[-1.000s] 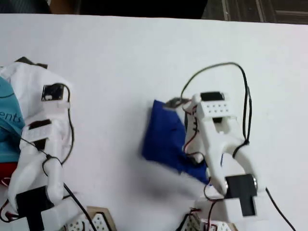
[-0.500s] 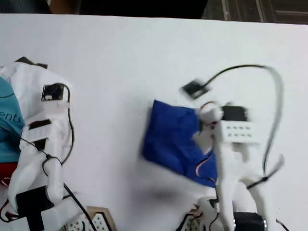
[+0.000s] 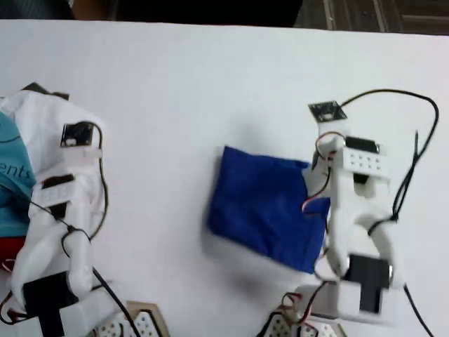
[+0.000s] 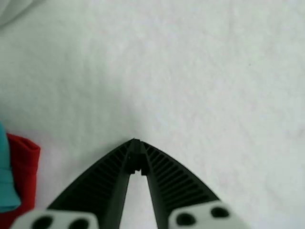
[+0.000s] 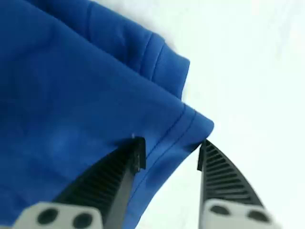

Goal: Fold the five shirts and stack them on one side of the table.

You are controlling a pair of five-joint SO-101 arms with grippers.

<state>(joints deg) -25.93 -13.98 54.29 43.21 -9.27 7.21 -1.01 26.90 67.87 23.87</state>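
A folded blue shirt (image 3: pixel 263 203) lies flat in the middle of the table. My right arm (image 3: pixel 354 210) stands over its right edge. In the right wrist view the right gripper (image 5: pixel 171 155) is open, one finger (image 5: pixel 128 164) resting on the blue shirt (image 5: pixel 71 95) and the other just off its hemmed corner. At the table's left edge lie a white shirt (image 3: pixel 38 123), a teal shirt (image 3: pixel 10 182) and a red one (image 3: pixel 5 250), with my left arm (image 3: pixel 63 196) lying across them. The left gripper (image 4: pixel 136 145) is shut on nothing above white cloth, beside the red shirt (image 4: pixel 21 160).
The white table (image 3: pixel 210 77) is bare at the back and between the two arms. Cables loop around the right arm (image 3: pixel 414 147) and along the left arm. Both arm bases stand at the table's near edge.
The right arm has swung from over the blue shirt's middle to its right edge, uncovering the shirt, which now lies flatter. The left arm has not moved.
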